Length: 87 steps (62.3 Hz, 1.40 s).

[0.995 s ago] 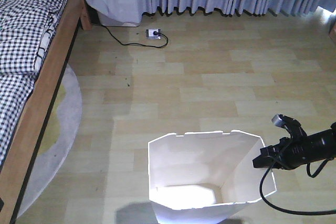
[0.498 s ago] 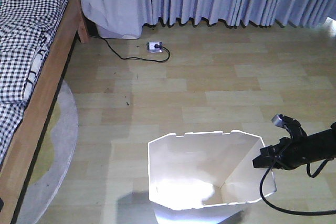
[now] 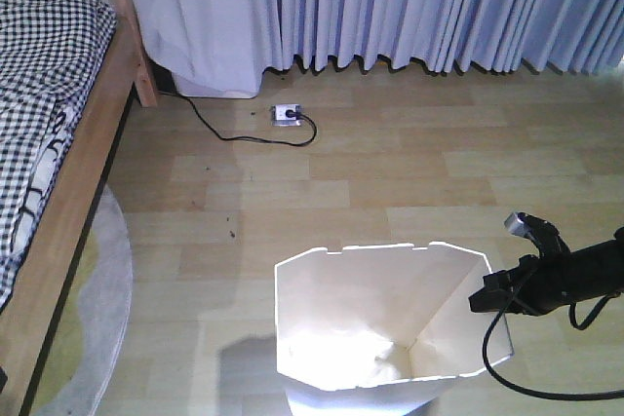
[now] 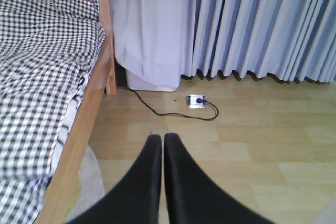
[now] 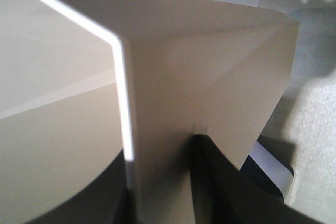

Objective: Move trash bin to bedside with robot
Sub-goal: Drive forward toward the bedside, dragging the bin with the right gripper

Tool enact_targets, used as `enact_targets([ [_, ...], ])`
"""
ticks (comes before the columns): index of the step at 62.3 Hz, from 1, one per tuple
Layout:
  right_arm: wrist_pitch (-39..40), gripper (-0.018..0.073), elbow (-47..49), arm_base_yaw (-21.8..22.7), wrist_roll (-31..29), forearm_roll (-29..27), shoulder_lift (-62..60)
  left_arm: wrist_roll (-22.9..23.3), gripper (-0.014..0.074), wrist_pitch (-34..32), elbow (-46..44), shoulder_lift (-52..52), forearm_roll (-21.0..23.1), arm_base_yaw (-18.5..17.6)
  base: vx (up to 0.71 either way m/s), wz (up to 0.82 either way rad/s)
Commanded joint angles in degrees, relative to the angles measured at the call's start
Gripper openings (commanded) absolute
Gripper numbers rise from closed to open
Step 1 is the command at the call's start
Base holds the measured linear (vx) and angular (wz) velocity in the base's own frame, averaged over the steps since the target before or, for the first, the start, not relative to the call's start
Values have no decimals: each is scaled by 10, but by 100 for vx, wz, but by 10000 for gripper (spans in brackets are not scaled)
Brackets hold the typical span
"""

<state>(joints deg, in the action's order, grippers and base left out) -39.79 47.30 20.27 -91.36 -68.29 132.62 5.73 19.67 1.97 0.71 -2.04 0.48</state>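
The white faceted trash bin (image 3: 370,319) is held up off the wood floor at the bottom centre of the front view. My right gripper (image 3: 485,299) is shut on its right rim wall; in the right wrist view the thin wall (image 5: 163,129) runs between the two black fingers (image 5: 220,182). The bedside, a light wooden bed frame (image 3: 73,182) with black-and-white checked bedding (image 3: 39,75), lies along the left, well apart from the bin. In the left wrist view my left gripper (image 4: 162,141) hangs shut over bare floor, holding nothing, with the bed frame (image 4: 86,129) to its left.
A grey round rug (image 3: 88,338) lies beside the bed. A black cable runs to a white power socket (image 3: 286,115) on the floor near the pale curtains (image 3: 409,7). A white box sits under the curtain by the bedpost.
The whole view has moved forward: bed, rug and socket have shifted down in the frame. The bin and right gripper keep the same place in view.
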Motion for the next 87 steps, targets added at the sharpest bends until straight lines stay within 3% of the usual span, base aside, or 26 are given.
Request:
enact_targets([
  [1, -129, -5, 3, 2, 0, -22, -38, 2, -6, -41, 2, -3, 1, 0, 33, -3],
  [87, -129, -5, 3, 2, 0, -22, -38, 2, -6, -41, 2, -3, 1, 0, 29, 2],
])
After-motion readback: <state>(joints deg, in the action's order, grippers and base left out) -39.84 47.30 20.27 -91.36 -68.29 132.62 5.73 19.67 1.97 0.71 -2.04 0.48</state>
